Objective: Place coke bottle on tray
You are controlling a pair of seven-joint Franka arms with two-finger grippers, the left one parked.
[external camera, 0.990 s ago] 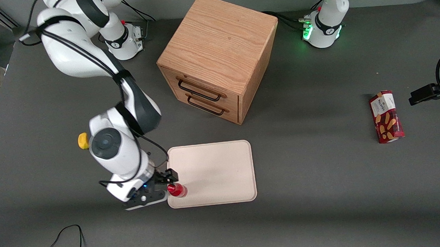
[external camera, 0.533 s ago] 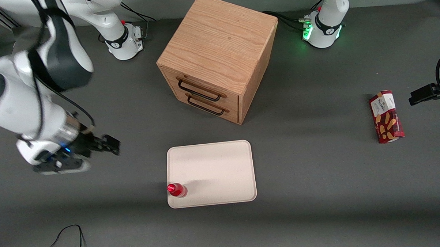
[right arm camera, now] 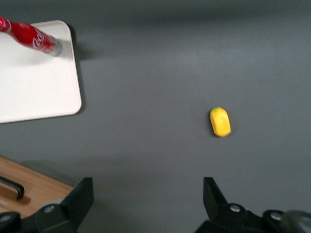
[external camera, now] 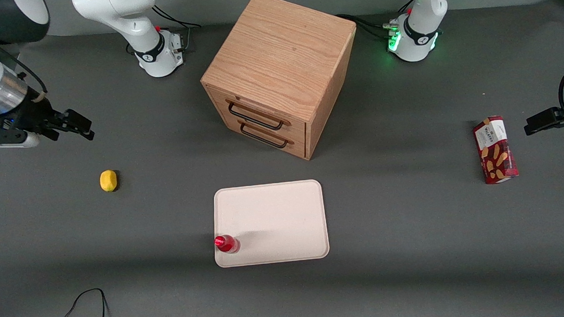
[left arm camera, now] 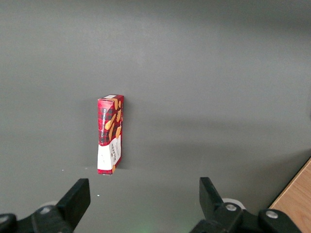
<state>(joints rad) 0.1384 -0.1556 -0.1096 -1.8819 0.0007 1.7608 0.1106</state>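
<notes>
The small red coke bottle (external camera: pixel 227 244) stands upright on the cream-white tray (external camera: pixel 274 219), at the tray corner nearest the front camera on the working arm's side. The wrist view shows the same bottle (right arm camera: pixel 33 39) on the tray (right arm camera: pixel 34 87). My gripper (external camera: pixel 80 125) hangs high above the table toward the working arm's end, far from the tray, farther from the camera than the yellow lump. Its fingers (right arm camera: pixel 77 196) stand wide apart with nothing between them; the gripper (right arm camera: pixel 147 196) is open.
A small yellow lemon-like lump (external camera: pixel 108 180) lies on the dark table between gripper and tray. The wooden two-drawer cabinet (external camera: pixel 279 74) stands farther from the camera than the tray. A red biscuit box (external camera: pixel 495 149) lies toward the parked arm's end.
My gripper has let go of the bottle, left it standing on the tray, and drawn away sideways and upward toward the working arm's end. The yellow lump is now uncovered.
</notes>
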